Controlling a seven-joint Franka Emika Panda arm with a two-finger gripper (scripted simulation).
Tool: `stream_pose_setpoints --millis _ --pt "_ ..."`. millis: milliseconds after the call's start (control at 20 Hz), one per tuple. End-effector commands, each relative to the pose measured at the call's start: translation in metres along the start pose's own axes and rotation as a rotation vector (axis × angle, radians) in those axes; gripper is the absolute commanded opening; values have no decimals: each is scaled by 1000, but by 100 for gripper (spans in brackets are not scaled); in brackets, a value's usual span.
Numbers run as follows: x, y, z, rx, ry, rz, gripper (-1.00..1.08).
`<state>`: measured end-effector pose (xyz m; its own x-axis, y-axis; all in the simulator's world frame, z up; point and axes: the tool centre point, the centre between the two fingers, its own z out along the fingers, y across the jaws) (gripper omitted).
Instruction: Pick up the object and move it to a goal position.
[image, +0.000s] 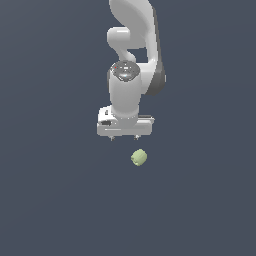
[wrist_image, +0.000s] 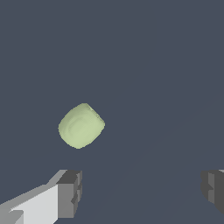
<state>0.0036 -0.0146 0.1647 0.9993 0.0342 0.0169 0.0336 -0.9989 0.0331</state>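
Hand (wrist_image: 140, 192) spread wide, holding nothing, fingertips (wrist_image: 70, 192) in view low in the wrist frame, object (wrist_image: 81, 126) clear of them

Only a flat, uniform dark slate-blue surface (image: 50, 200) apart from the task's own items, filling both the exterior view and the wrist view (wrist_image: 153, 65) edge to edge. No seam, edge, texture or marking visible anywhere on it. Cannot tell whether a bench top or a floor. Slightly lighter diagonal band faintly visible across part of the wrist view; otherwise even in tone throughout.
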Motion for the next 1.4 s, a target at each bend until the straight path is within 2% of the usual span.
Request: stream_pose_setpoints --millis 0,500,950,1350 --pt "0 0 0 0 0 0 100" --pt "-5 -16 8 -2 -13 -75 100" --pt "-4 -18 11 -2 -14 -98 100" --pt "2 -27 22 2 -15 -216 100"
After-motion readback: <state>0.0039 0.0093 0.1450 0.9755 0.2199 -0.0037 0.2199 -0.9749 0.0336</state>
